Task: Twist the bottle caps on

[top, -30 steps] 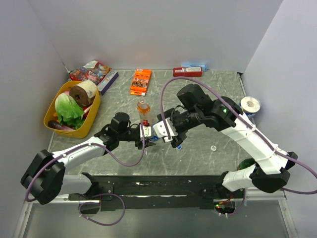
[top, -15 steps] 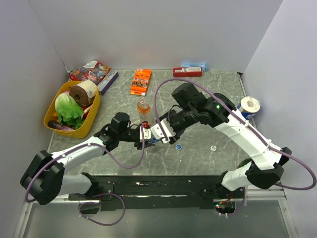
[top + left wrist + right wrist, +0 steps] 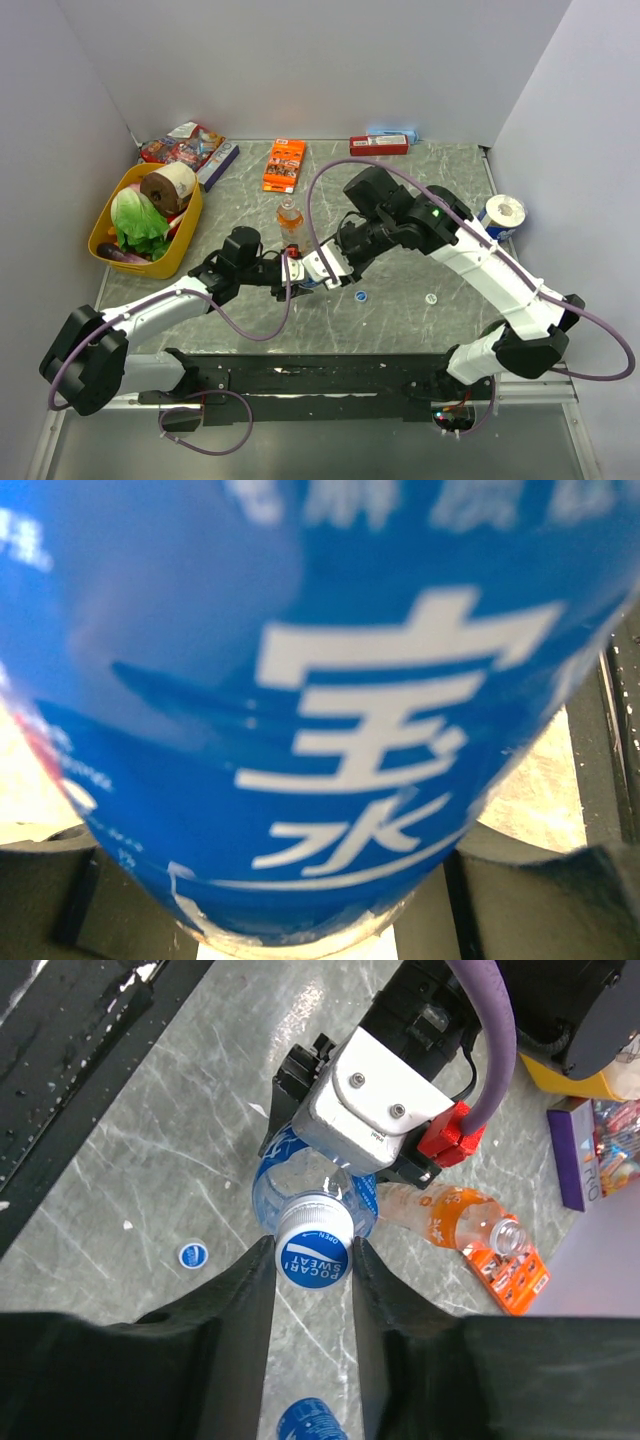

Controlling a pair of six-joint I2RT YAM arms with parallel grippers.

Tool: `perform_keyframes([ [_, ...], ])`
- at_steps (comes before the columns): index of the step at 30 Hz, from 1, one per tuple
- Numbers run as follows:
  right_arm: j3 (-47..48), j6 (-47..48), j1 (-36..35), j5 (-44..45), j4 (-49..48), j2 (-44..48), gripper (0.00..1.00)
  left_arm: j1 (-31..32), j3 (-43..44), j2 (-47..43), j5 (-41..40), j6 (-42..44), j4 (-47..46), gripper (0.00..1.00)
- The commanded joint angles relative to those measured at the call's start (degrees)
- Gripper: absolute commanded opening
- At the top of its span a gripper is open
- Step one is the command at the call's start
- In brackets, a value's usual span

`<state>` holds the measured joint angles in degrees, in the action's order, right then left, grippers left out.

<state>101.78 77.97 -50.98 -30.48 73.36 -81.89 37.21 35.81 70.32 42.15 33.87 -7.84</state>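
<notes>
Progress: early, none of the caps looks finished. One blue cap (image 3: 313, 1256) sits on the neck of the blue-label bottle (image 3: 320, 700). Can't tell if it is threaded tight; my guess is it is just seated and needs turning.

Left: a loose blue cap (image 3: 362, 296) lies on the desk (image 3: 420, 200) near the right hand, on the side away from the left hand. A whitish cap (image 3: 431, 298) lies further out the same way. The orange bottle (image 3: 289, 218) stands just beyond both hands, mouth open, no cap. A blue round thing (image 3: 312, 1422) sits right under the right hand and is cut off by the frame; can't tell what it is.

Right hand (image 3: 313, 1262): narrow, directly over the bottle top, fingers (image 3: 250, 1300) pressed to both sides of the seated cap. Grip looks made, ready to twist.

Left hand (image 3: 288, 270): clamped on the blue-label bottle's body, holding it upright right under the right hand. The label fills its wrist view.
</notes>
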Motion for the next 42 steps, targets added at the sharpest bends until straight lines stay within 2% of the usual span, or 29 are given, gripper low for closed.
perform_keyframes([
  [1, 3.33, -2.37, -0.08, -0.98, 1.87, -1.78, 0.26, -0.30, 2.42, -0.63, 0.39, -0.81, -4.19, 0.01],
  [5, 6.15, -11.24, 1.67, -1.60, 2.49, -5.38, 0.18, -0.12, 1.02, -1.24, -6.01, -6.78, -12.01, 0.01],
  [6, 7.28, -13.27, 2.28, -2.12, 2.83, -7.04, 0.17, -0.12, 0.32, -1.50, -10.20, -8.28, -14.64, 0.01],
  [12, 9.66, -29.34, 5.63, -1.43, -0.05, -11.97, 0.15, 0.84, -3.12, -4.67, -23.75, -17.94, -28.98, 0.01],
  [15, 13.60, -36.10, 6.42, -1.60, -0.06, -15.48, 0.15, 4.26, -2.59, -4.50, -31.31, -17.87, -31.45, 0.01],
  [17, 17.12, -39.90, 6.86, -1.95, 1.16, -17.94, 0.14, 7.24, -1.71, -3.53, -39.49, -16.55, -32.68, 0.01],
  [18, 20.62, -45.05, 7.47, -1.95, 1.34, -20.31, 0.14, 7.96, -1.45, -2.83, -41.95, -16.90, -34.42, 0.01],
  [21, 26.52, -56.30, 9.49, -3.87, 2.40, -24.53, 0.13, 9.89, 1.36, -0.90, -50.57, -19.27, -34.01, 0.01],
  [23, 25.23, -59.77, 9.67, -5.64, -0.22, -24.20, 0.13, 10.86, 3.73, 0.16, -54.78, -20.16, -32.78, 0.01],
  [27, 23.39, -65.65, 9.67, -8.45, -0.68, -23.93, 0.10, 12.27, 6.20, 3.05, -58.31, -16.83, -29.35, 0.01],
  [32, 21.10, -69.71, 9.59, -6.35, -1.91, -23.32, 0.08, 12.71, 5.67, 4.73, -61.66, -12.87, -27.59, 0.01],
  [34, 20.83, -70.59, 9.67, -6.26, -2.08, -23.23, 0.11, 12.80, 5.15, 4.82, -62.98, -12.60, -26.36, 0.01],
  [36, 21.70, -70.68, 9.76, -5.39, -2.08, -23.23, 0.17, 12.62, 4.45, 4.04, -63.68, -12.68, -25.13, 0.01],
  [37, 22.32, -70.51, 9.93, -5.03, -2.08, -23.23, 0.24, 12.62, 3.66, 3.60, -63.51, -12.86, -24.43, 0.01],
  [38, 23.37, -70.24, 10.55, -4.68, -1.91, -23.06, 0.40, 12.45, 3.48, 3.33, -63.25, -12.86, -22.33, 0.01],
  [40, 27.76, -68.84, 11.86, -4.76, -1.47, -22.62, 0.52, 12.01, 2.69, 1.93, -60.19, -13.12, -20.21, 0.01],
  [41, 29.86, -68.31, 12.57, -4.68, -0.95, -22.53, 0.63, 11.31, 2.07, 1.23, -58.52, -13.04, -18.90, 0.01],
  [42, 34.06, -67.00, 14.31, -5.37, -0.59, -22.27, 0.67, 11.04, 0.50, -0.43, -57.11, -13.21, -18.01, 0.01],
])
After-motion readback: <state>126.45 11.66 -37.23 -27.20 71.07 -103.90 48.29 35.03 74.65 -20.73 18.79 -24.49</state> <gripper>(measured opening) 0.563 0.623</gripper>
